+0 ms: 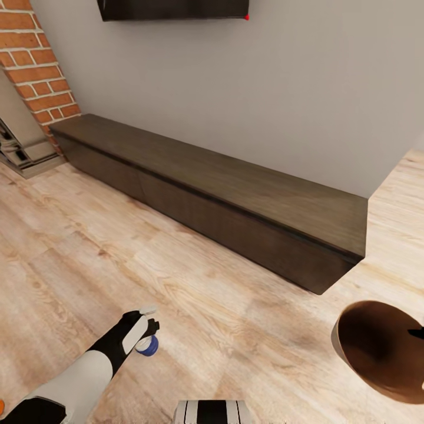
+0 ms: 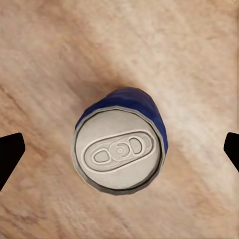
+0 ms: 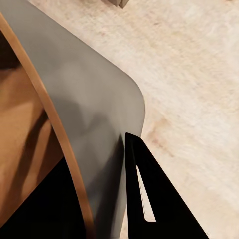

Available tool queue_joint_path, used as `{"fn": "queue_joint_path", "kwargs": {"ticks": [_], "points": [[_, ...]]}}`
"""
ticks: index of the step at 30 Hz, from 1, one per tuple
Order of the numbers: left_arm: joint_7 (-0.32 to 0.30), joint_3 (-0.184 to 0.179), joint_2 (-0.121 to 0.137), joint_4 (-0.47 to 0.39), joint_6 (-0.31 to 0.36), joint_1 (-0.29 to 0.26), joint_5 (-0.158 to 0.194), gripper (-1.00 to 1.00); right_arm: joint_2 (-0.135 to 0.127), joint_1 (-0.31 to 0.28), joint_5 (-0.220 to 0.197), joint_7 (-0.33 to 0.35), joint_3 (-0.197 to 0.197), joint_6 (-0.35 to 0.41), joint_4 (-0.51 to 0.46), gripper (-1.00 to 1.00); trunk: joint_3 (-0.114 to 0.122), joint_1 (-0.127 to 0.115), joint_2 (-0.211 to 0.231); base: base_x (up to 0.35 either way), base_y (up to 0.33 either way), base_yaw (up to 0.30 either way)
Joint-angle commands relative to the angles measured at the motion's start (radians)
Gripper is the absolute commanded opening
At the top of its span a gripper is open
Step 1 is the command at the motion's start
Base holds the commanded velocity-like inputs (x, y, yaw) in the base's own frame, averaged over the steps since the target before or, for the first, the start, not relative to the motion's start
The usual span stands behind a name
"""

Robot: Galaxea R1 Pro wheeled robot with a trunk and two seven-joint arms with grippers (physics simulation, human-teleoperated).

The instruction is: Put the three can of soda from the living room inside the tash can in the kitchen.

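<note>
A blue can of soda [image 2: 119,147] with a grey-white top stands upright on the wood floor of the living room; it shows in the head view [image 1: 147,345] at the lower left. My left gripper [image 2: 119,152] hangs straight above it, open, with one fingertip on each side and clear of the can. The tash can [image 1: 377,347], grey outside and dark brown inside, is at the lower right. My right gripper [image 1: 416,334] is shut on its rim, and one black finger [image 3: 147,199] lies against the outer wall [image 3: 94,114]. A sliver of orange [image 1: 2,406] shows at the lower left edge.
A long low dark-wood cabinet [image 1: 224,200] runs along the grey wall ahead, under a black TV [image 1: 174,9]. The red brick fireplace [image 1: 38,65] with its grey mantel [image 1: 23,141] stands at the far left. Light wood floor [image 1: 235,318] lies between me and the cabinet.
</note>
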Motion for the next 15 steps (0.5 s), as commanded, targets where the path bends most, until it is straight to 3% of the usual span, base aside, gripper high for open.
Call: {"fn": "queue_joint_path", "kwargs": {"ticks": [1,15], "points": [[0.000,0.000,0.000,0.000,0.000,-0.002,0.000,1.00,0.000,-0.001,-0.005,0.002,0.000,0.017,-0.005,-1.00,-0.004,0.000,0.000,0.000,0.000,0.000],[0.000,-0.002,0.000,0.000,0.000,-0.006,0.000,1.00,-0.001,0.008,-0.004,0.002,-0.001,0.051,-0.027,-1.00,-0.058,0.007,-0.004,0.000,0.000,0.000]]}}
